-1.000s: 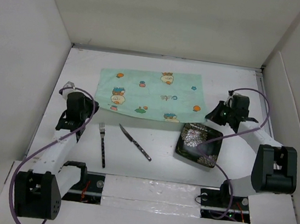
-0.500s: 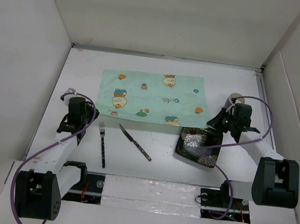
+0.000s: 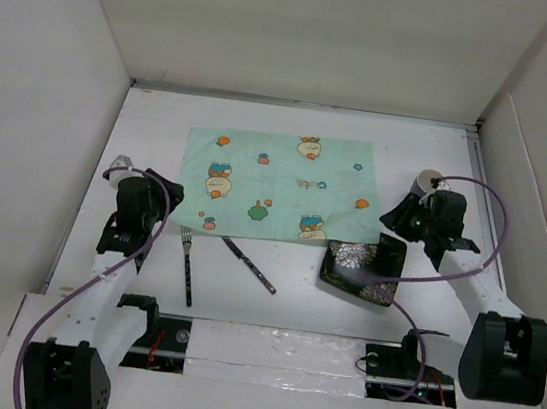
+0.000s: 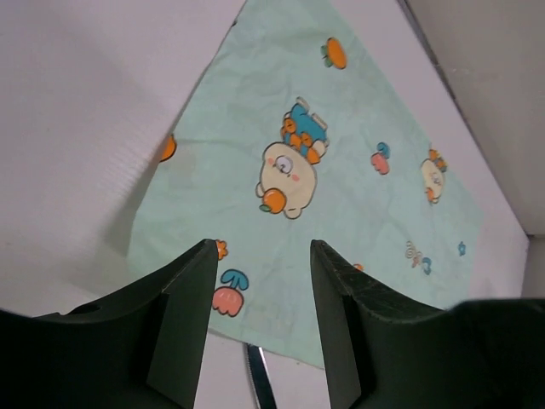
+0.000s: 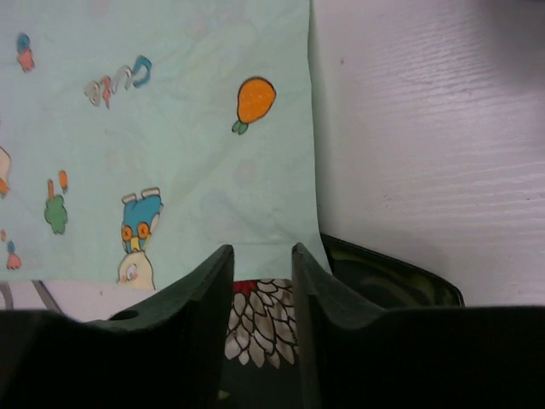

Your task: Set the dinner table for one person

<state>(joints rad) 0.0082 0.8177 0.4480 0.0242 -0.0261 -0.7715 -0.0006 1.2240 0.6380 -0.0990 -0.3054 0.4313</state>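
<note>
nearest you, on the near side of the placemat, the fork lies on the dinner table, its tines pointing at the placemat's near left corner and stopping just short of it

next to it, below the placemat's near edge, the knife lies slanted with its tip right at that edge; you can't tell whether it slips under the cloth

at the placemat's near right corner sits the black flower-pattern dish, and that corner of the cloth meets the dish's far rim

your left gripper is just off the placemat's near left corner, released, fingers well apart with nothing between them

your right gripper is at the placemat's near right corner, above the dish's far rim, also released; the gap is narrower and the cloth lies flat below it, unpinched

the mint-green cartoon-print placemat lies flat mid-table, and the white wall panels rise beyond its far edge
</note>
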